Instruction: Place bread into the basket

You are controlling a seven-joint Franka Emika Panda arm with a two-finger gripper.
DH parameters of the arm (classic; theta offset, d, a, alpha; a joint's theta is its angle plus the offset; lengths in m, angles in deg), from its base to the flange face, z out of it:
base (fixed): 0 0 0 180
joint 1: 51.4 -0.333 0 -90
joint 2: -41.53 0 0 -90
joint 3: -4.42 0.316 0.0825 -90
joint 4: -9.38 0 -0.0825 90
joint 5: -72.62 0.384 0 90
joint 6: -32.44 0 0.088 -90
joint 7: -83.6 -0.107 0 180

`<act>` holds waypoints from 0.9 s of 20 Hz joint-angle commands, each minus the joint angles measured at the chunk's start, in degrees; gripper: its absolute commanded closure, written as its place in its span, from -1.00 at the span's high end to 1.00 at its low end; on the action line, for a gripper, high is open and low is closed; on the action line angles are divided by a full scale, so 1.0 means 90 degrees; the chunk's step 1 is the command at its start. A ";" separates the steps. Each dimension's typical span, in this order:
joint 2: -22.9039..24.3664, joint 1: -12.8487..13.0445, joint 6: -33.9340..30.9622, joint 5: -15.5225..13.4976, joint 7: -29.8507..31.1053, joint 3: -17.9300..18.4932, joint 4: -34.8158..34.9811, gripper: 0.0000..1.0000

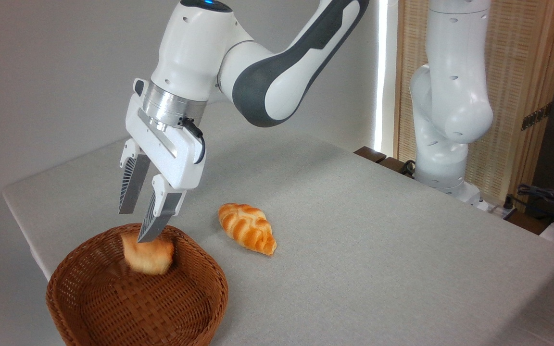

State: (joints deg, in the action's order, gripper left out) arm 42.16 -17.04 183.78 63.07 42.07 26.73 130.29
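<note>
The bread (148,255), a small golden bun, is inside the round brown wicker basket (217,283) at the front left of the table, near the basket's back wall. It looks slightly blurred. My gripper (135,226) hangs just above it, tilted, with its ribbed fingers (130,185) apart and nothing between them. The right fingertip ends right at the bun's top; whether it touches is unclear.
A longer braided, pointed loaf (248,227) lies on the grey tablecloth (378,240) just right of the basket. The arm's white base (445,144) stands at the back right, with cables (546,197) beside it. The table's left edge is close to the basket.
</note>
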 commanded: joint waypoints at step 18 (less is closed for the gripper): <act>0.1296 0.0020 -0.2544 0.0806 0.0121 0.0305 -0.0085 1.00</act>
State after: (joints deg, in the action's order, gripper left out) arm 50.73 -17.10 167.88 67.26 42.06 28.66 129.73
